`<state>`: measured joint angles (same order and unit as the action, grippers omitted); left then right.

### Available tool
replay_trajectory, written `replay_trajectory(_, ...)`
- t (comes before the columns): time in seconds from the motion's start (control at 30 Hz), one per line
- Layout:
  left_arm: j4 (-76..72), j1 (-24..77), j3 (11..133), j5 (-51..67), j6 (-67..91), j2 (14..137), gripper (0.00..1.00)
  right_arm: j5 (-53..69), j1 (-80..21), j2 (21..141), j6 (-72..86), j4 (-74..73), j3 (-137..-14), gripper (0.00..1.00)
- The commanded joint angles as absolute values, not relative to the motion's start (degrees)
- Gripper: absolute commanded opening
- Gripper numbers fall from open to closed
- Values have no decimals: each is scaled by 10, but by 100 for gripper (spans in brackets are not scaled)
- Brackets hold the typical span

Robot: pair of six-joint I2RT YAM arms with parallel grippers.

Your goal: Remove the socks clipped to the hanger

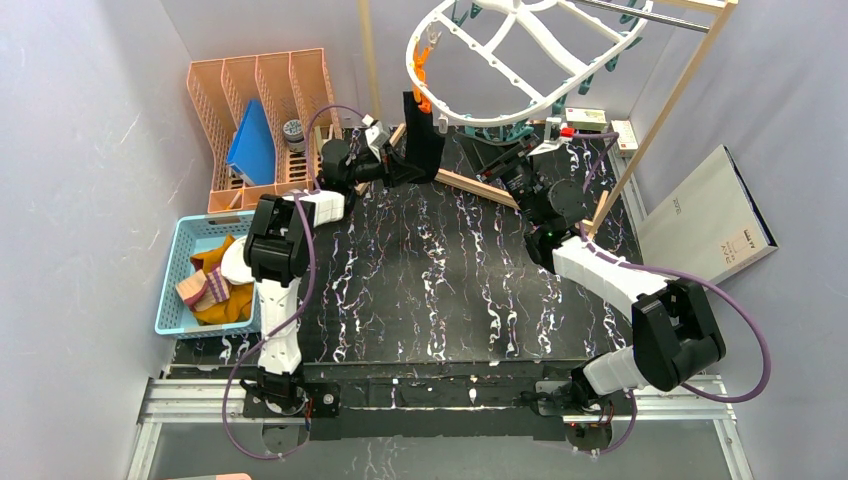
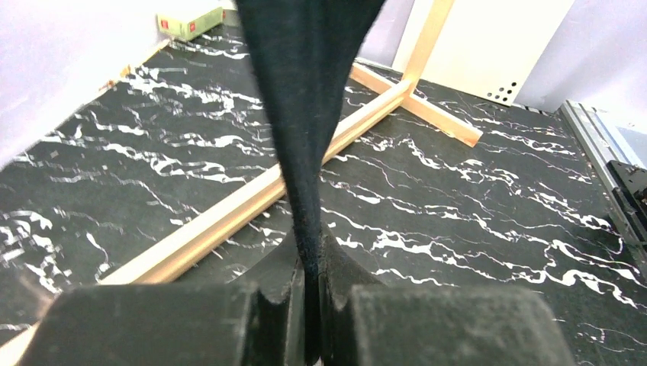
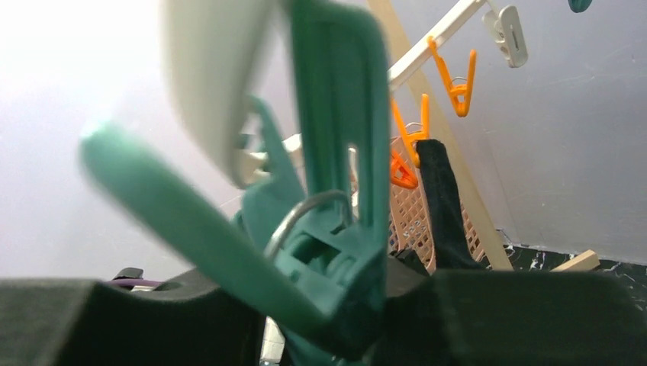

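With the left pincer (image 2: 309, 309) clamped on the soft black fabric sock (image 2: 305, 114) hanging above it from the white oval plastic hanger (image 1: 470, 118) and the right pincer (image 3: 336, 320) gripping a teal plastic clip (image 3: 332, 152), I'd pull straight down, steadily.

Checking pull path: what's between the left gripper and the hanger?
Only the black sock, from left gripper to orange clip on the hanger; top view.
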<state>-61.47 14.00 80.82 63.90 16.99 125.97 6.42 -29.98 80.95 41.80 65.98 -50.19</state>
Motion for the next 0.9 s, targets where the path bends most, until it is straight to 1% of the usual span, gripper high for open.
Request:
replay_trajectory(0.0,-633,141,750,620,158,1192,0,52,-294,792,421,652,-523,57)
replay_trajectory(0.07,-633,141,711,600,147,1157,0,54,-294,791,426,645,-522,73)
replay_trajectory(0.1,-633,141,689,588,144,1137,0,53,-294,789,429,642,-520,78)
replay_trajectory(0.17,-632,141,642,557,140,1085,0,49,-294,786,437,640,-514,84)
replay_trajectory(0.23,-633,145,591,528,137,1036,0,49,-294,781,439,641,-504,87)
replay_trajectory(0.37,-632,155,480,478,128,928,0,53,-295,756,438,640,-469,91)
replay_trajectory(0.53,-622,172,379,448,140,785,0,56,-303,719,434,651,-403,93)
replay_trajectory(0.73,-552,197,307,429,150,657,0,24,-371,704,376,677,-357,95)
replay_trajectory(0.87,-475,226,275,405,127,585,0,20,-380,724,390,723,-354,95)
